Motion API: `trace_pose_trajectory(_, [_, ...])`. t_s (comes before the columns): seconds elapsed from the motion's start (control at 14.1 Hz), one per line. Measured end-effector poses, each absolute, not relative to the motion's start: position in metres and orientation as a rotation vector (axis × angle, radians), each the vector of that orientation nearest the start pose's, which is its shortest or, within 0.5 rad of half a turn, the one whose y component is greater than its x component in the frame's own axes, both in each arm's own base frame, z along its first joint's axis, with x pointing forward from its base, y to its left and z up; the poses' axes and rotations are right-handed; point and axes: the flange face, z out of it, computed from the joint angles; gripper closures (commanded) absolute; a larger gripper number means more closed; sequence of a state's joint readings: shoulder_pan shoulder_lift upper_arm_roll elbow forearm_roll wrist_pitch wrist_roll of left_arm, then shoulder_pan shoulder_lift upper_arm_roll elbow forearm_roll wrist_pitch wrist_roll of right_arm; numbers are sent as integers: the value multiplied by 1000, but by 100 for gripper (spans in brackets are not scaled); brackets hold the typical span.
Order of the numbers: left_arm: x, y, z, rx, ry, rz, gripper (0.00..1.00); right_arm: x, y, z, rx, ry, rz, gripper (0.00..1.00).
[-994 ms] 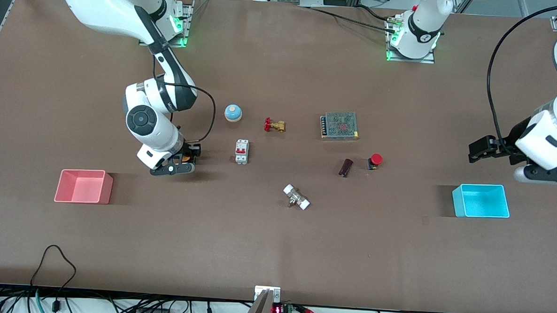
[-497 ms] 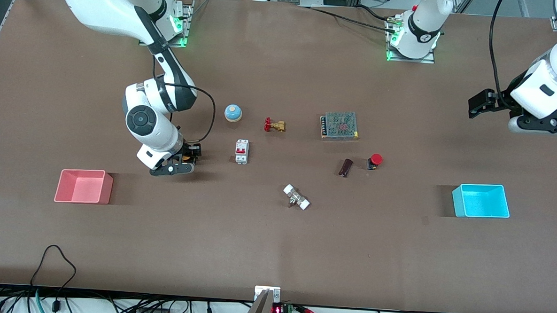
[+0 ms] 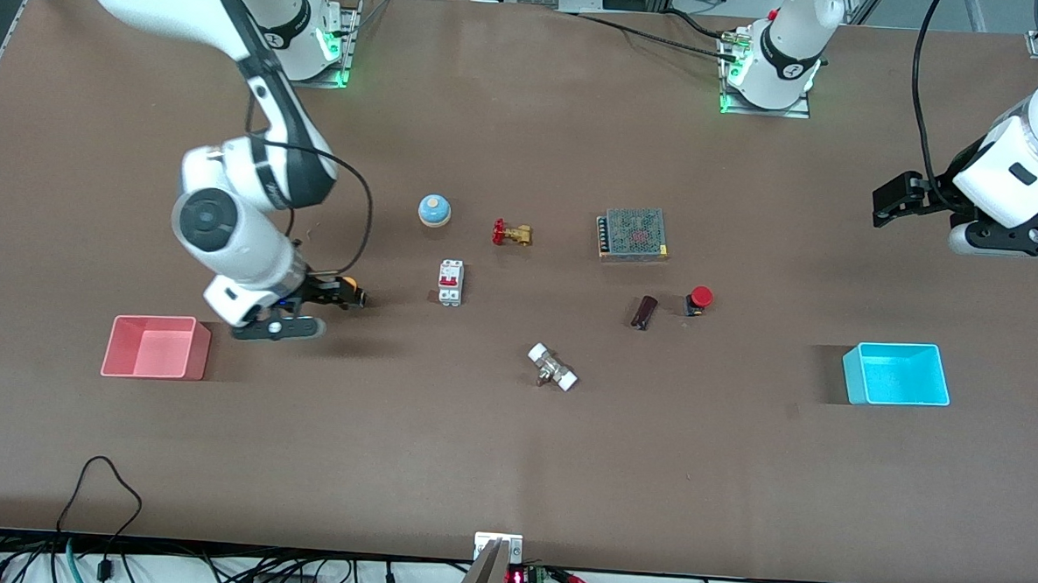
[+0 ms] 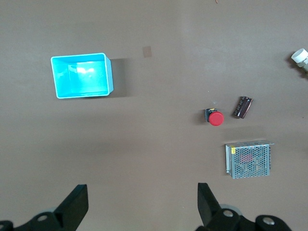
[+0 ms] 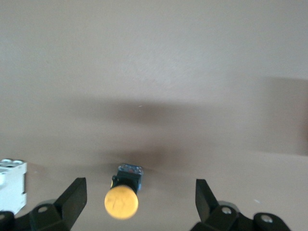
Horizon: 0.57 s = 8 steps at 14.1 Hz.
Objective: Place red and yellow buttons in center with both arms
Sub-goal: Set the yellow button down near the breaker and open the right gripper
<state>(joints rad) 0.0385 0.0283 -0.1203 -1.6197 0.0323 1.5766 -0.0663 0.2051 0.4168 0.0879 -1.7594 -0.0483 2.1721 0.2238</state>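
Note:
The yellow button [image 3: 350, 281] is on the brown tabletop toward the right arm's end, beside the white breaker. In the right wrist view its orange-yellow cap [image 5: 121, 202] shows between my right gripper's spread fingers, touching neither. My right gripper [image 3: 346, 295] [image 5: 138, 188] is open above it, well clear of the table. The red button [image 3: 699, 298] [image 4: 215, 117] stands free beside a dark cylinder. My left gripper [image 3: 889, 201] [image 4: 142, 192] is open and empty, up in the air over bare tabletop at the left arm's end.
A blue bell [image 3: 434, 210], a brass valve [image 3: 511, 233], a breaker [image 3: 450, 282], a mesh power supply [image 3: 633, 234], a dark cylinder [image 3: 644, 313] and a white fitting [image 3: 552, 367] lie mid-table. The pink tray [image 3: 156, 347] and the cyan tray [image 3: 896, 374] stand at the ends.
My right hand has drawn back toward the pink tray's end, so the yellow button shows at its fingertips. My left arm swung away from over the cyan tray toward its base, then held.

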Motion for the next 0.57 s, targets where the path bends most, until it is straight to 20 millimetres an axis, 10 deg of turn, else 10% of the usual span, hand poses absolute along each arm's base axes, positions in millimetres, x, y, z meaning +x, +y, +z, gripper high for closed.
trace_pose_trajectory(0.57, [560, -42, 586, -3107, 45, 107, 0, 628, 93, 515, -3159, -115, -4, 0])
